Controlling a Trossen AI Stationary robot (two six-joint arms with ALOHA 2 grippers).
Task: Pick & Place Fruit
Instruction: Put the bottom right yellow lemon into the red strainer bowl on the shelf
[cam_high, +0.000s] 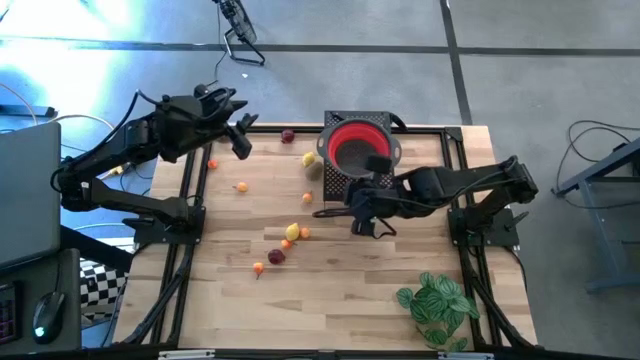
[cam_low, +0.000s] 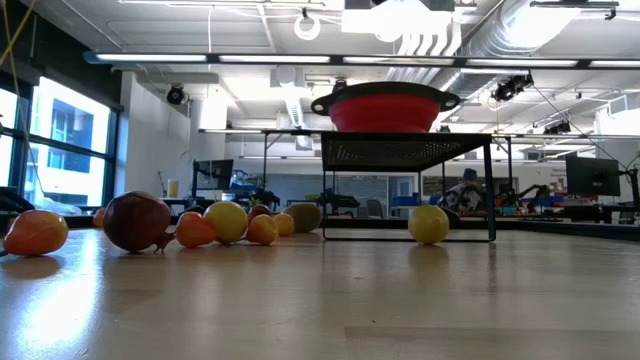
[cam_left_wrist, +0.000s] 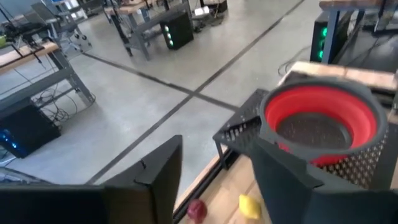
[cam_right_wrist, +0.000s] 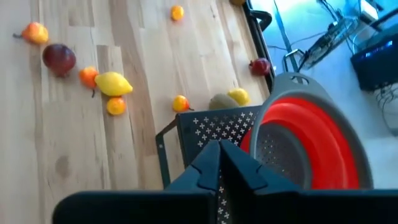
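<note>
Right pincer (cam_right_wrist: 219, 163) clenched, empty, beside red bowl (cam_high: 358, 145) — left pincer (cam_high: 240, 130) released, table's far-left edge.

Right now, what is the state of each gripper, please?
Left gripper: open, holding nothing.
Right gripper: shut, holding nothing.

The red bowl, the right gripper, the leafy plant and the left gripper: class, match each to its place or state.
Things:
1. red bowl
2. right gripper
3. leafy plant
4. left gripper

Places or states:
A. jaws shut, beside the rack
B. near table corner, right side
C. jaws apart, at the table's far left edge
D. on a black mesh rack

Pairs: 1-D, 2-A, 3-B, 4-C
</note>
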